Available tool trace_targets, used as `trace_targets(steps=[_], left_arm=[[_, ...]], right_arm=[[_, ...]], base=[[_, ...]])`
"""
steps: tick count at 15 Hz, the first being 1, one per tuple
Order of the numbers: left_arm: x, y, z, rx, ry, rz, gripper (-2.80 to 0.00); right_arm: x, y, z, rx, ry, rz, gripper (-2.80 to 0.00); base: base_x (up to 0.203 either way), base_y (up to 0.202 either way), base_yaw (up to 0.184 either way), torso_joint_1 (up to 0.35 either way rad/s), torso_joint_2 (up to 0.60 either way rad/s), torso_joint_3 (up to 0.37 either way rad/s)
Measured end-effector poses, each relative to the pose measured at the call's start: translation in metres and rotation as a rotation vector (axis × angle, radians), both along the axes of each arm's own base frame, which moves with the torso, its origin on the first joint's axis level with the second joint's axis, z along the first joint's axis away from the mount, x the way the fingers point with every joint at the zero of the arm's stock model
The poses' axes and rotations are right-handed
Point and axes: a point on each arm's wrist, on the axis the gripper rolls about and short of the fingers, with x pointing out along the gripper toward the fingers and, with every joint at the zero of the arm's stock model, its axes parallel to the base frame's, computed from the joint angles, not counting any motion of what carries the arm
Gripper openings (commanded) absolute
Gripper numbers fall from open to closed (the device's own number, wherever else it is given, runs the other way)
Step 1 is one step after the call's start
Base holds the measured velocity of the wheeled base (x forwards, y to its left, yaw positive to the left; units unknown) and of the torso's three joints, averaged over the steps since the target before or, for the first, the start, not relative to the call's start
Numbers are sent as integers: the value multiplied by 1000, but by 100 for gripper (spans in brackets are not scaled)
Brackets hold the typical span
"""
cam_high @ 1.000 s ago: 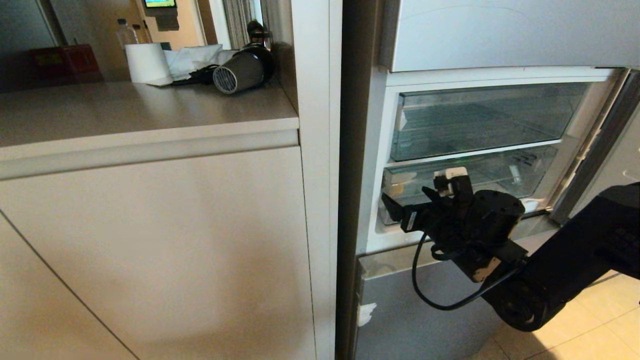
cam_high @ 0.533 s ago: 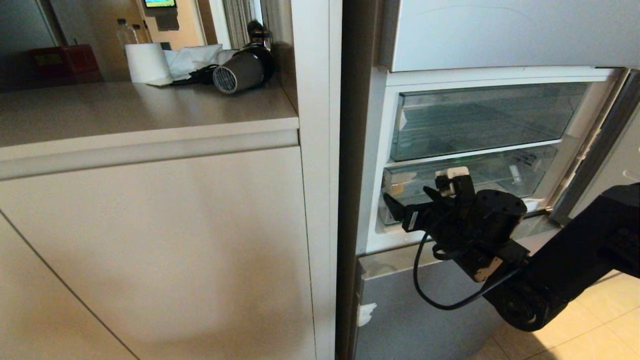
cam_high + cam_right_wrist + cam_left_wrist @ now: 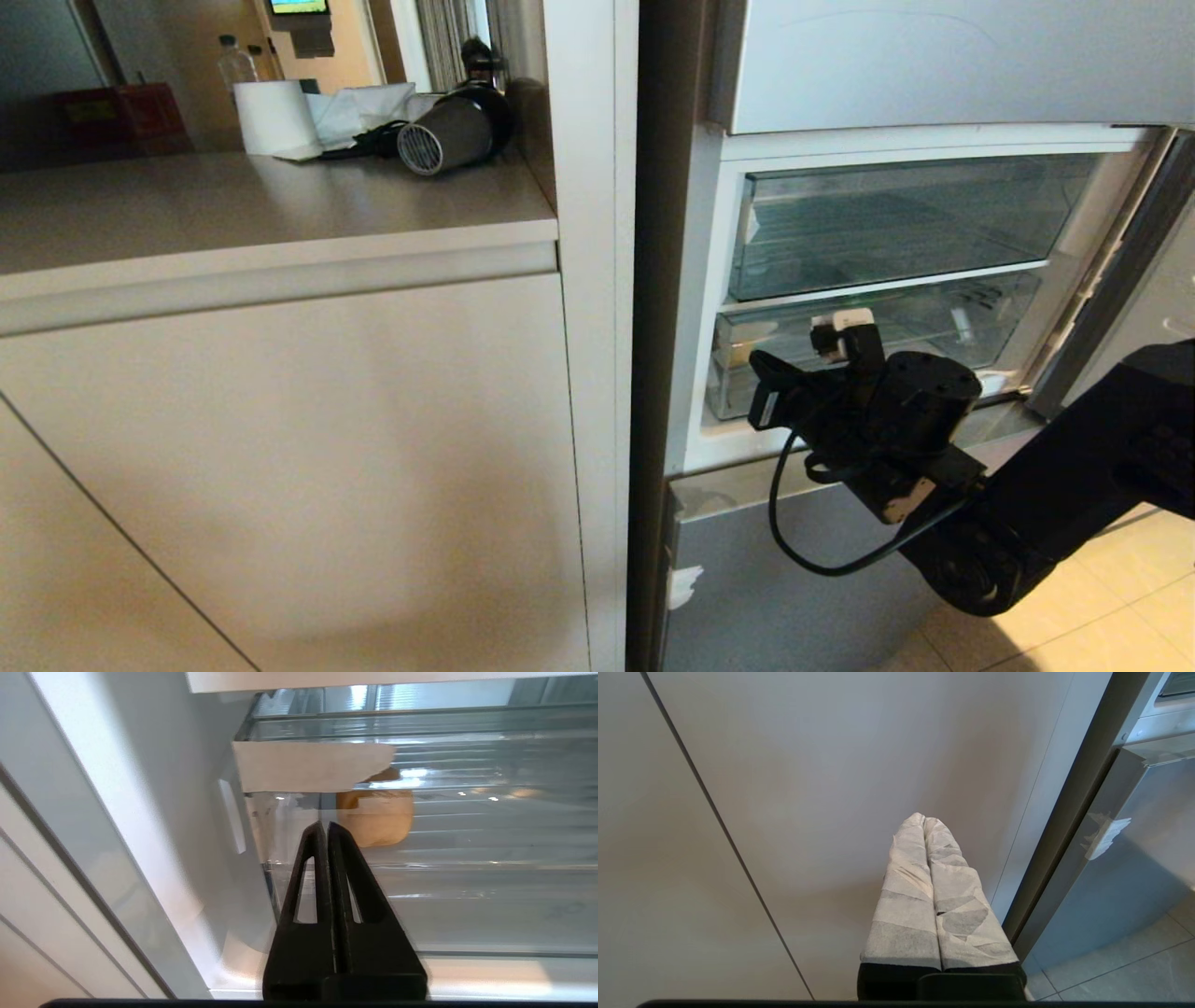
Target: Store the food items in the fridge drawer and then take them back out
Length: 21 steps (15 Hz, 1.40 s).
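Observation:
The fridge drawer is the lower see-through bin of the open fridge, and it is pushed in. Through its clear front I see one of the food items, a tan-brown rounded lump, at the drawer's left end. My right gripper hangs just in front of that left end with its black fingers shut on nothing, tips close to the drawer front. My left gripper, fingers wrapped in white tape, is shut and empty, parked low before the beige cabinet.
A second clear drawer sits above the lower one. A beige counter to the left carries a white paper roll and a hair dryer. The fridge's lower silver panel is below my right arm. The open door edge stands at right.
My right gripper's fingers have gone from wide open to shut, with nothing between them. The arm itself has stayed in place in front of the drawer.

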Motion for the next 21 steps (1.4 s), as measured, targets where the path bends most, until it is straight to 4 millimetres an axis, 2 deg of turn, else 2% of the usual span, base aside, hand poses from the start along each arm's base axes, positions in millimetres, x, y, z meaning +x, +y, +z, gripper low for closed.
trace_targets(steps=[7,8,21], left_arm=[[0,0,0,0,0,0,-280],[0,0,0,0,0,0,-280],[0,0,0,0,0,0,-280]], right_arm=[[-10,4,-3,-13,21,5,-280],[-12,4,-3,-18,24,5,0],[-3,8,5,-4,24,10,0]], base=[[0,0,0,0,0,0],[0,0,0,0,0,0],[0,0,0,0,0,0]])
